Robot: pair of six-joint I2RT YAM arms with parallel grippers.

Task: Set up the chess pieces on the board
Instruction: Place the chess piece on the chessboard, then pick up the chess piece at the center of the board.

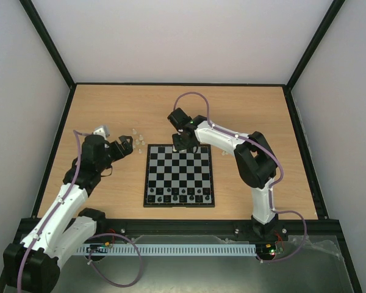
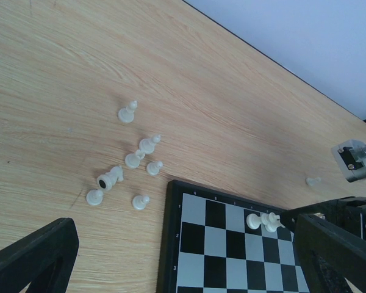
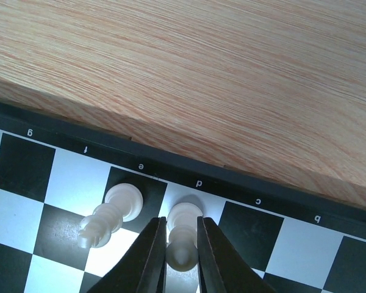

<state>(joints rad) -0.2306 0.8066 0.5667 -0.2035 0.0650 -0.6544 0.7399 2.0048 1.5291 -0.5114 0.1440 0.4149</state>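
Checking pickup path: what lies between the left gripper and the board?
Loose white chess pieces on the table, off the board's far-left corner, clearest in the left wrist view.

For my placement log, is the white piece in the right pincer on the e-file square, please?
No, the white piece held in the right pincer sits on the light square lettered d.

The black two-finger gripper (image 3: 180,227) pinches a small whitish plastic chess piece (image 3: 182,243) between its fingers, on the light square under letter d of the flat black-and-light-grey checkered chessboard (image 3: 229,190). Just left of the gripper, a second whitish piece (image 3: 110,215) sits on the black e square. Beyond the gripper lies the light wooden worktop (image 3: 201,73).
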